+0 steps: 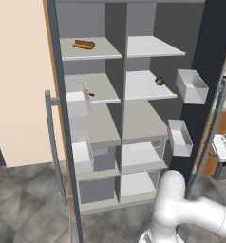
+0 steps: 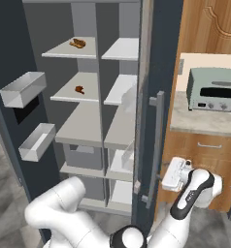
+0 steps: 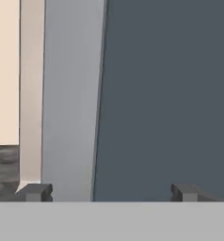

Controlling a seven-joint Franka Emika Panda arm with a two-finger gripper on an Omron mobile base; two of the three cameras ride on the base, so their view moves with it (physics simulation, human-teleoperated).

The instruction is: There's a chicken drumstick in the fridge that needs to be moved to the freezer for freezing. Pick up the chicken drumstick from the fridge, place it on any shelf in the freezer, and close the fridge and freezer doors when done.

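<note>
The gripper [image 3: 109, 192] has its fingertips [image 3: 36, 192] spread wide, facing a grey bar handle [image 3: 69, 94] on a dark door [image 3: 170, 94]. In the right base view the chicken drumstick [image 2: 79, 89] lies on a middle shelf [image 2: 71, 94], a hot dog [image 2: 78, 43] at its 12 o'clock. Right of the doors, a toaster oven [image 2: 214, 89] stands on a counter [image 2: 205, 123].

Readable text: none that I can make out from my end, no words, brands or numbers anywhere.
Fridge and freezer doors [image 2: 161, 72]: plain dark surfaces, no label I can read.
Toaster oven [image 2: 215, 90] on the counter: has small knobs, any markings are too tiny to read.
Door bins [image 1: 192, 85]: blank, no stickers.
</note>
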